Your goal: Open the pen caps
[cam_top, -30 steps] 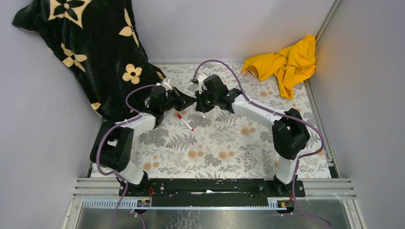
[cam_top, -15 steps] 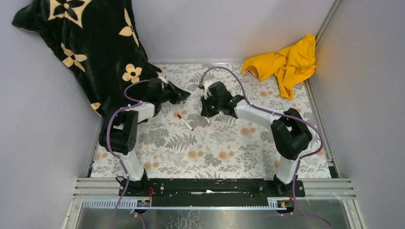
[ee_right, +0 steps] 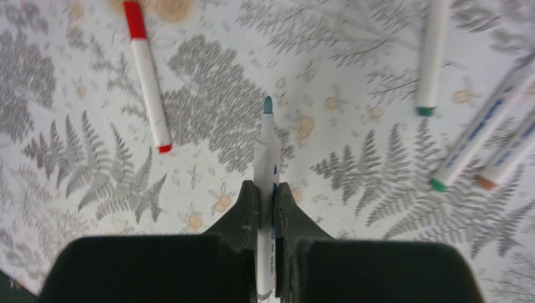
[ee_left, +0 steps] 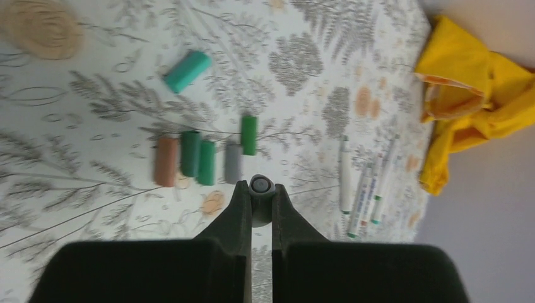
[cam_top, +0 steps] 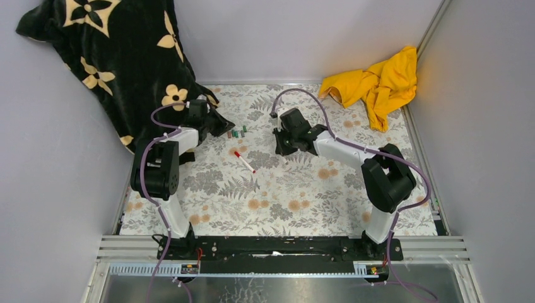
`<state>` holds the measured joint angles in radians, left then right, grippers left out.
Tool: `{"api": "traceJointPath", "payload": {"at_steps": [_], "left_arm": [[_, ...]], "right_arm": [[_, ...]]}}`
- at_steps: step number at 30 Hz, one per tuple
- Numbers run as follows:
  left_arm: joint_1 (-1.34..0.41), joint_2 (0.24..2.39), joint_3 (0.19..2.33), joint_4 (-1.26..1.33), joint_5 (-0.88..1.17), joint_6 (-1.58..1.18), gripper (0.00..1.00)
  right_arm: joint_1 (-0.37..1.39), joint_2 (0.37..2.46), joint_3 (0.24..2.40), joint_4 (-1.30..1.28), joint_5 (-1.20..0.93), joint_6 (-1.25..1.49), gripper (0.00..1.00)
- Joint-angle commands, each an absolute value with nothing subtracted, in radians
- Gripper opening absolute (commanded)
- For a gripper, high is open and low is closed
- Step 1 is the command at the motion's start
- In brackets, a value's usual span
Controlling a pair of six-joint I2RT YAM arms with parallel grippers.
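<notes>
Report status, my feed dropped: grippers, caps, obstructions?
Left gripper shut on a grey cap. Right gripper shut on an uncapped pen. Red cap not yet pulled off. No obstruction seen.

Robot lab enclosure: plain grey walls (cam_top: 303, 38), aluminium rail frame (cam_top: 441, 247), floral-cloth tabletop (cam_top: 284, 196).

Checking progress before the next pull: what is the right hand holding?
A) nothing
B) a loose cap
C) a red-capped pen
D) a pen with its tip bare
D: the right hand is shut on a pen with a bare teal tip; the red-capped pen lies apart.
</notes>
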<state>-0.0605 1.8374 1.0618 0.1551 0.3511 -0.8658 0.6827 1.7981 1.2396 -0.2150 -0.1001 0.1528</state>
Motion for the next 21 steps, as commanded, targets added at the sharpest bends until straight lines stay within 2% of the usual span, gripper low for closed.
{"api": "traceJointPath", "payload": {"at_steps": [1,4,8,15,21], "left_arm": [[-0.084,1.798,1.11,-0.041,0.161,-0.751,0.01],[-0.103,1.798,1.132,-0.117,0.065,-0.729,0.23],[-0.109,1.808,1.13,-0.14,0.024,-0.733,0.32],[-0.115,1.819,1.124,-0.14,0.008,-0.75,0.38],[-0.125,1.769,1.093,-0.123,0.006,-0.781,0.39]], "right_arm": [[0.662,1.846,1.368,-0.27,0.045,0.166,0.0],[0.657,1.899,1.414,-0.29,0.094,0.165,0.0],[0.648,1.955,1.46,-0.303,0.114,0.156,0.0],[0.628,2.023,1.511,-0.314,0.111,0.127,0.0],[0.619,2.11,1.615,-0.363,0.111,0.097,0.0]]}}
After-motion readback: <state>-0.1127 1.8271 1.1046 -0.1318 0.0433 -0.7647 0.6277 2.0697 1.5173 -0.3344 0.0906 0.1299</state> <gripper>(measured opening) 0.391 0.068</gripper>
